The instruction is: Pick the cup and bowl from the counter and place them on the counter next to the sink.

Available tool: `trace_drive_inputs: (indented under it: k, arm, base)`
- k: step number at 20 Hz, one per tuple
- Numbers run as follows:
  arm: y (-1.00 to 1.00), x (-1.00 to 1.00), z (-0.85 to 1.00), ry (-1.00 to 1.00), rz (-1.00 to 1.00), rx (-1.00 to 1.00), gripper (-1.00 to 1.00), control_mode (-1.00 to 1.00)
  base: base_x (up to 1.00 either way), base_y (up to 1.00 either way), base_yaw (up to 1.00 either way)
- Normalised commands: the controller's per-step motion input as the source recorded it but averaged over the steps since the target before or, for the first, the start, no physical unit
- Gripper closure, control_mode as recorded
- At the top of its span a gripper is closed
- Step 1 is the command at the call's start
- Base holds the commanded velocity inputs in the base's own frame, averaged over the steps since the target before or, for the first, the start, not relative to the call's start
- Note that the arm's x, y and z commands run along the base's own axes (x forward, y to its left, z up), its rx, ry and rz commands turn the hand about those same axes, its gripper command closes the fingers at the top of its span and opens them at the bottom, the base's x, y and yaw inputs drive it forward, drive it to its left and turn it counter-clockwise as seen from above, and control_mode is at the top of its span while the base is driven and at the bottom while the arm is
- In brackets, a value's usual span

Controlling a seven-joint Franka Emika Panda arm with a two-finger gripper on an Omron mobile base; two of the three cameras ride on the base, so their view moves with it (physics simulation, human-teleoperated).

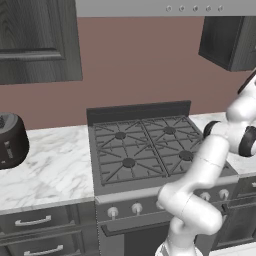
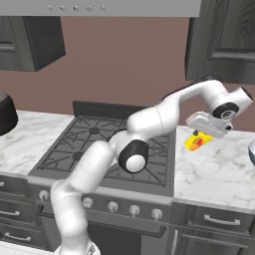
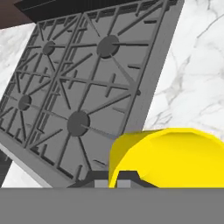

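**Cup in the pincer over the marble**

Marble first: you see a white counter [image 2: 219, 169] with grey veins, smooth and flat, on both sides of a dark grey stove [image 2: 94, 144]. The stove top carries cast grates in a web pattern around round burner caps; its front has a row of small round knobs.

Your pincer [image 2: 201, 133] sits at the end of the white arm, to the right of the stove, well above the marble. It is clenched on the cup [image 2: 195, 141]. The cup is plain, glossy yellow, round-walled, with a red-orange mark on its side. In the right base view it hangs directly under the pincer, tilted, its long axis leaning rather than upright; you cannot tell whether its bottom edge touches the counter. In the hand view the cup [image 3: 170, 157] lies right in front of the fingertips [image 3: 127, 177], its curved yellow wall towards the camera, with the stove grates beyond it and to its left. You cannot tell from these views whether anything is inside it.

Well to the right of the pincer, at the frame edge, a pale grey-blue rounded sliver is the bowl [image 2: 252, 152], resting on the marble; its inside is hidden.

Far to the left of the pincer, beyond the stove, a dark rounded appliance [image 1: 11, 140] stands on the counter. Dark wood-grain cabinets [image 1: 37, 40] hang above against a dull red-brown wall.
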Motion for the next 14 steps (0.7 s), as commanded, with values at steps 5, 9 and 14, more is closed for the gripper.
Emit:
trace_drive_inputs:
  k: [5, 9, 14]
  arm:
    - [0.86, -0.73, 0.00, -0.19, 0.00, 0.00, 1.00, -1.00]
    - [1.00, -0.68, 0.00, -0.20, 0.00, 0.00, 1.00, -1.00]
    - [1.00, -0.68, 0.08, -0.17, 0.00, -0.01, 1.00, -1.00]
  base:
    - [0.00, 0.00, 0.00]
    - [0.00, 0.00, 0.00]
    - [0.00, 0.00, 0.00]
